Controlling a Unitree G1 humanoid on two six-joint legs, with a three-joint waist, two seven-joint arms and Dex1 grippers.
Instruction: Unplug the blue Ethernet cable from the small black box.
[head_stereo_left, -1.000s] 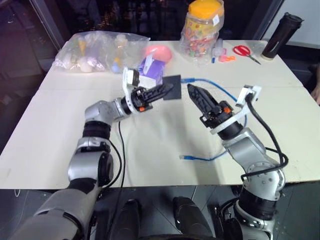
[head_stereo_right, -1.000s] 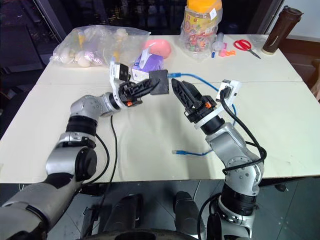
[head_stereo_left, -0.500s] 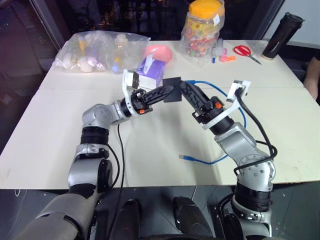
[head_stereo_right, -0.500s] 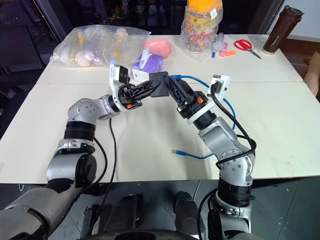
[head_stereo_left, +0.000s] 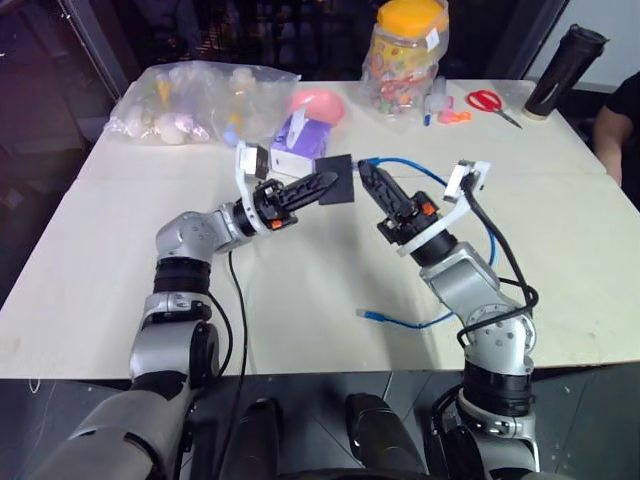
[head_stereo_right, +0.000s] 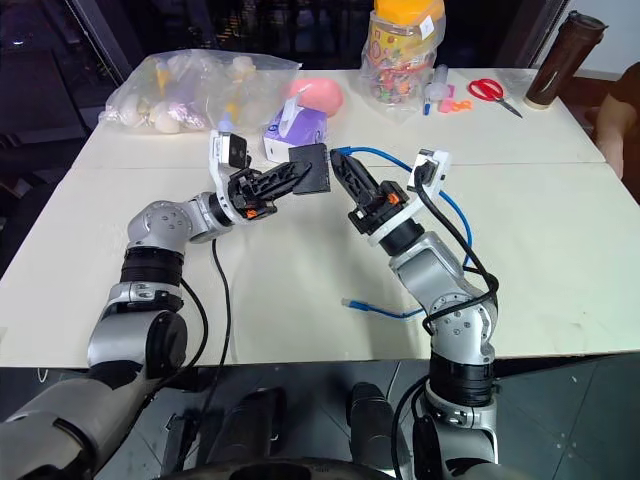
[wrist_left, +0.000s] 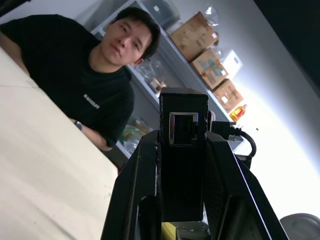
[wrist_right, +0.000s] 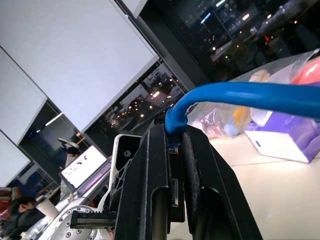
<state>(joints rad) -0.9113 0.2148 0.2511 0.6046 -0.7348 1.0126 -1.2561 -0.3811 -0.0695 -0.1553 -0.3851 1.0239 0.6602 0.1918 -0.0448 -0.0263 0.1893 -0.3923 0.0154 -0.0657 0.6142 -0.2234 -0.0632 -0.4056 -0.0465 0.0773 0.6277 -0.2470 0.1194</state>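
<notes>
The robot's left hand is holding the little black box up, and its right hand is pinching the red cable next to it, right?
Not quite: the cable is blue, not red, as the right wrist view shows. The left gripper does hold the little black box up, and the right gripper pinches the cable beside it.

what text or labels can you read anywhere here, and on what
None can be read.
Candy jar: colourful label and a white tag, print too small.
Tissue box: markings too small.
Person's black shirt: small white chest print, blurred.
Cardboard boxes on the shelf: labels too small.
Black box: no marking shows.
</notes>
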